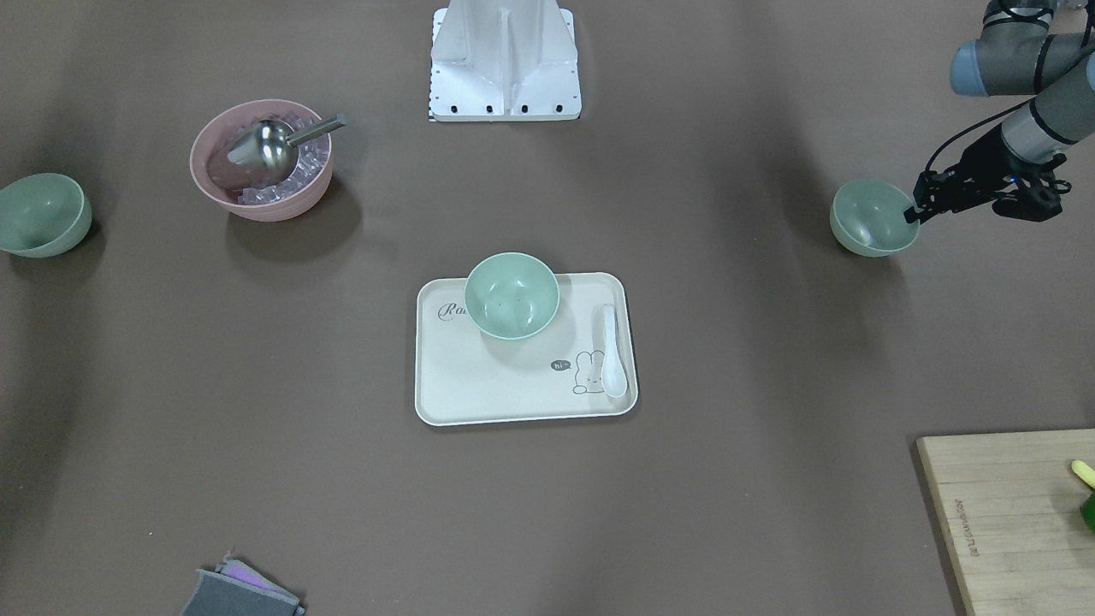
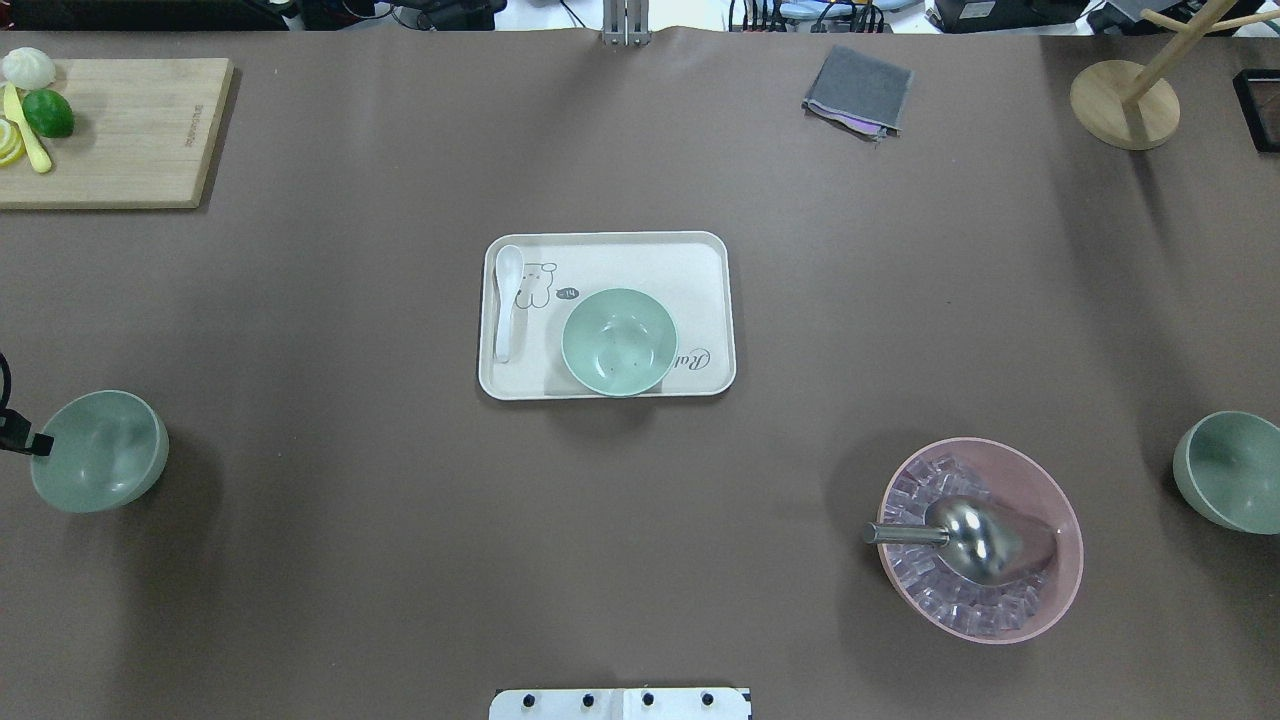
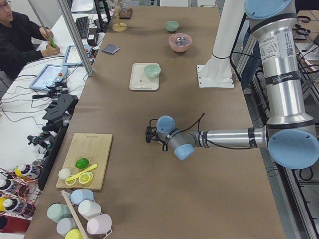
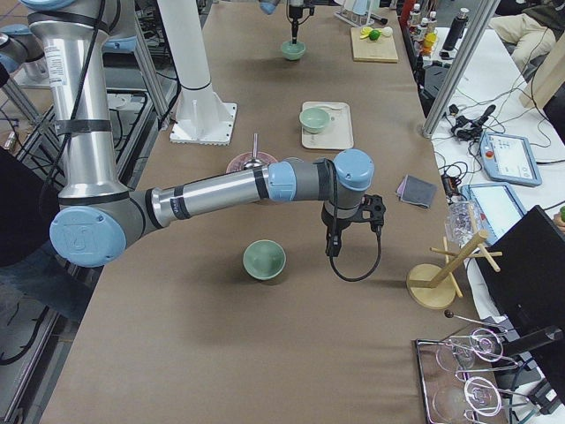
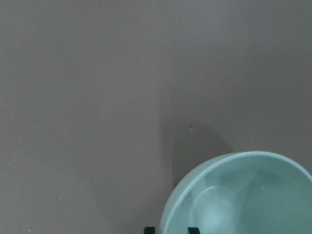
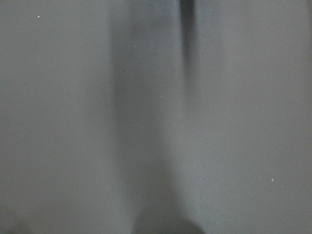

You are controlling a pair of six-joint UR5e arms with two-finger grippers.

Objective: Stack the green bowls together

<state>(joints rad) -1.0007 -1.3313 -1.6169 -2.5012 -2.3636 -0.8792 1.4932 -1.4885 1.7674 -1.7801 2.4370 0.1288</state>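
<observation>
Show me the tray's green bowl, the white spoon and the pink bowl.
tray's green bowl (image 2: pixel 619 340), overhead view, inside bottom.
white spoon (image 2: pixel 509 260), overhead view, scoop.
pink bowl (image 2: pixel 1076 530), overhead view, rim.

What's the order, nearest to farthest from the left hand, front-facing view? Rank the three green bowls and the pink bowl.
1. Left-end green bowl, at the left hand.
2. Tray green bowl, on the tray, centre.
3. Pink bowl, robot's right side.
4. Right-end green bowl, far end.

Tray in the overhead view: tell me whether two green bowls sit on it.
No, only one green bowl sits on the tray, next to a white spoon.
</observation>
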